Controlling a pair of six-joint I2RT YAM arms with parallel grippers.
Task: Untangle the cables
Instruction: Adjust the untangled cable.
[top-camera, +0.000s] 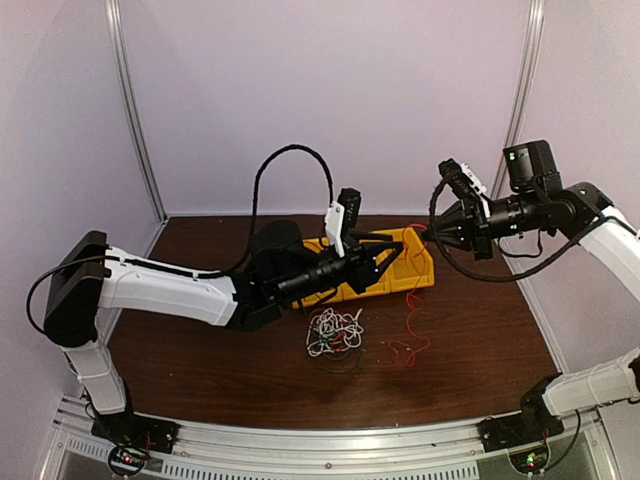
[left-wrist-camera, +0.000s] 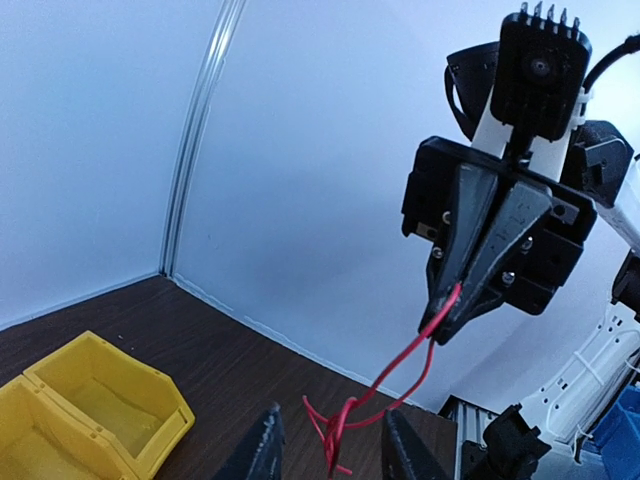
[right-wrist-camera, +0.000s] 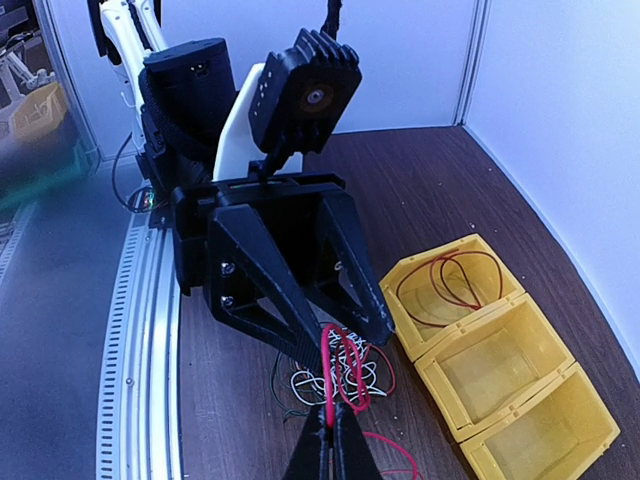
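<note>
Two arms are up over the dark brown wooden table (top-camera: 480, 330), and I've got one thin red wire (left-wrist-camera: 336, 432) strung between them. My right gripper (left-wrist-camera: 448, 315), over on the right, has its jaws pinched together on one end of that wire. My left gripper (left-wrist-camera: 330, 412) faces it from the left with its jaws apart. The wire's coiled loops sit in the gap, though I can't tell whether the pads touch them. Down on the table, the clump of thin white, red and black cables (top-camera: 335, 332) lies just near of the yellow plastic three-compartment bin (right-wrist-camera: 470, 325). A looped red cable (right-wrist-camera: 445, 285) rests in the bin's left-end compartment.
</note>
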